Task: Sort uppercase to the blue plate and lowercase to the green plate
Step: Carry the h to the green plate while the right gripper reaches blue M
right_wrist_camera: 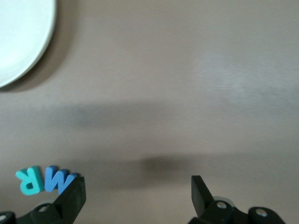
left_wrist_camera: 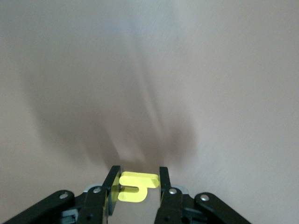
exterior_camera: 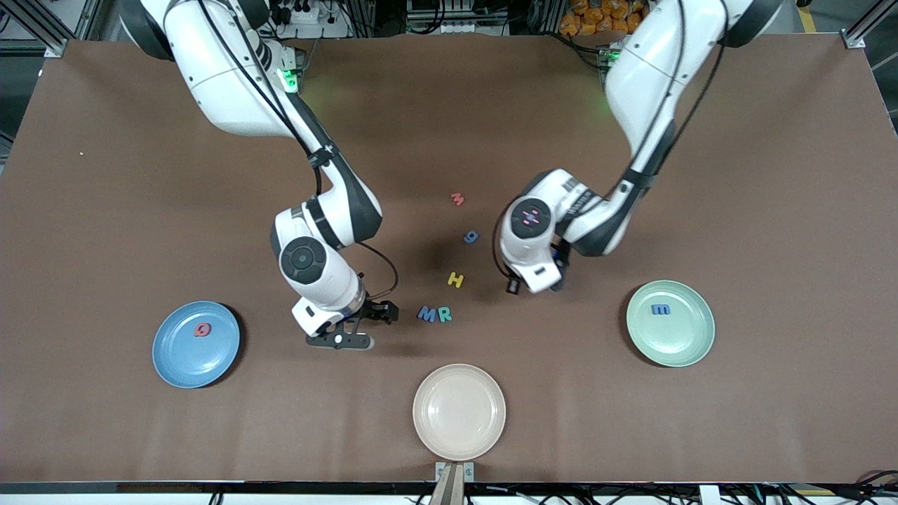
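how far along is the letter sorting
Done: red Q on the blue plate, blue m on the green plate. In hand: left gripper shut on a yellow letter. Left on the table: red m, blue g, H, M, R.

Foam letters (exterior_camera: 435,313) read M, R, H.

Even overhead light, soft shadows, blurred wrist views.

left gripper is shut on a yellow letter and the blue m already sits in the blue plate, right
Not quite. The left gripper is shut on a yellow letter, as the left wrist view shows, but the front view shows the blue m in the green plate.
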Motion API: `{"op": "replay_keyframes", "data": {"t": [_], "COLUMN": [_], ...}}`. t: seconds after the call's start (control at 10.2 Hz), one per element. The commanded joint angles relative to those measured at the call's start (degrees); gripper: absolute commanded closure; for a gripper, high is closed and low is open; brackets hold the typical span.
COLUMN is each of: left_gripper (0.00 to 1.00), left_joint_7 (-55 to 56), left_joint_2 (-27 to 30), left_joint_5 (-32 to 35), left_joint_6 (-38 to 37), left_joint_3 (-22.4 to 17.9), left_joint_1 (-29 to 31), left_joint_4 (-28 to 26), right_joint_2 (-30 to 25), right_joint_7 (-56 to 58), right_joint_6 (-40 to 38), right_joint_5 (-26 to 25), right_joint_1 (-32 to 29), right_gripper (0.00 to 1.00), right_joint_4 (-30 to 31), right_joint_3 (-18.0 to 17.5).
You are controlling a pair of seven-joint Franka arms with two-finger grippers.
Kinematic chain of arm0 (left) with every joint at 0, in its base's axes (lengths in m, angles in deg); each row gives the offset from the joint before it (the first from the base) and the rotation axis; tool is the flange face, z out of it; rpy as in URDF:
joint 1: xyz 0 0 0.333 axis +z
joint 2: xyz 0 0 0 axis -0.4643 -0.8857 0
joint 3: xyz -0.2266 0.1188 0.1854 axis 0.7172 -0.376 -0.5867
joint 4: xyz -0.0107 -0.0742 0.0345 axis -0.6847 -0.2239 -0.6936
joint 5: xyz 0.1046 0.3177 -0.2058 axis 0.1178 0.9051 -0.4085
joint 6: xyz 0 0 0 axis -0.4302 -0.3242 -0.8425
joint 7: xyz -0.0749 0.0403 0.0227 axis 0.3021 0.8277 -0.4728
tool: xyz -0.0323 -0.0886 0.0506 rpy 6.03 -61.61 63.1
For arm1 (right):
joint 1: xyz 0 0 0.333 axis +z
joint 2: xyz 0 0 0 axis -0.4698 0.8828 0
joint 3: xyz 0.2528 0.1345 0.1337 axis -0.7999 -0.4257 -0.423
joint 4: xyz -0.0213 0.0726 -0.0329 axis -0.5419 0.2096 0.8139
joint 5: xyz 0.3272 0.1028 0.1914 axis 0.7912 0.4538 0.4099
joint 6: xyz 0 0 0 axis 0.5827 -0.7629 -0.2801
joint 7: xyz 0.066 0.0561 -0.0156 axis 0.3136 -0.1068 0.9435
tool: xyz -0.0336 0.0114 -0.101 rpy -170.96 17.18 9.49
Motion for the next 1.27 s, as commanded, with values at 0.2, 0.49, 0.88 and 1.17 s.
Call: {"op": "replay_keyframes", "data": {"t": [0.2, 0.49, 0.88, 1.17], "left_gripper": [1.0, 1.0, 0.71, 0.0], "left_joint_7": [-29.0, -48.3, -59.4, -63.1], "left_joint_2": [5.8, 5.1, 4.3, 5.3], "left_joint_5": [1.3, 0.7, 0.7, 0.7], "left_joint_6": [-3.1, -3.1, -3.3, -4.6], "left_joint_3": [4.3, 3.9, 0.7, 0.0], "left_joint_1": [18.9, 25.7, 26.9, 26.9], "left_joint_4": [-0.9, -1.0, -1.6, -1.3], "right_joint_2": [1.1, 2.2, 11.5, 12.7], "right_joint_7": [27.5, 42.3, 51.2, 56.0], "right_joint_6": [0.0, 0.0, -0.1, -0.1], "right_joint_5": [0.3, 0.2, -0.4, -2.6], "right_joint_1": [3.2, 5.5, 7.2, 6.4], "right_gripper": [0.0, 0.0, 0.0, 0.0], "right_joint_4": [-2.0, -2.0, -12.3, -14.8], "right_joint_3": [0.3, 0.3, 0.4, 0.8]}}
